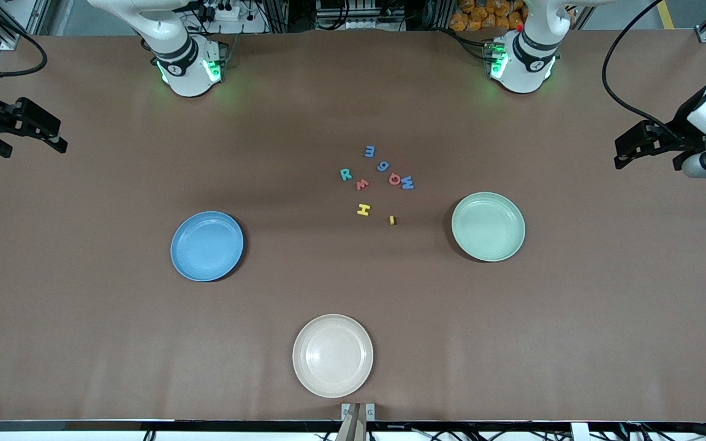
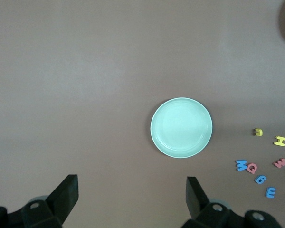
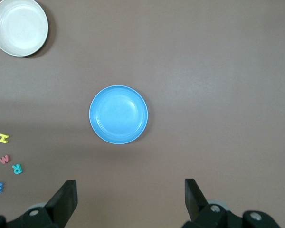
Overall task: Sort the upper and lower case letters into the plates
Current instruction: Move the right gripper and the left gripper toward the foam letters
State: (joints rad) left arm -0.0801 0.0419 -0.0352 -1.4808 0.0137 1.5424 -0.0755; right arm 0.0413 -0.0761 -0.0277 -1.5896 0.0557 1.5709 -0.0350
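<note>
My two arms wait high at the two ends of the desk (image 1: 83, 306). My left pincer (image 1: 650, 153) hangs over the bare brown surface at the left arm's end, spread wide and holding nothing. In the left wrist view its two black fingers (image 2: 66, 194) stand far apart. My right pincer (image 1: 28, 131) hangs over the right arm's end of the desk, and it is also spread wide and holds nothing.

The blue plate (image 1: 207, 246) lies toward the right arm's end, and the mint green plate (image 1: 488, 226) lies toward the left arm's end. Both have nothing in them. A cream-white plate (image 1: 333, 355) lies between them, nearer to the front camera than both.

All the letters are on the desk, between the two coloured plates and a little farther from the camera. The blue E (image 1: 369, 150) is the farthest. Near it is a blue g (image 1: 383, 166). The red Q (image 1: 395, 179) and the blue M (image 1: 407, 182) lie just beside each other. The teal R (image 1: 345, 174) and the red w (image 1: 362, 184) are near each other. The yellow H (image 1: 363, 209) and a small yellow letter (image 1: 392, 220), which I cannot read, are nearest to the camera.
</note>
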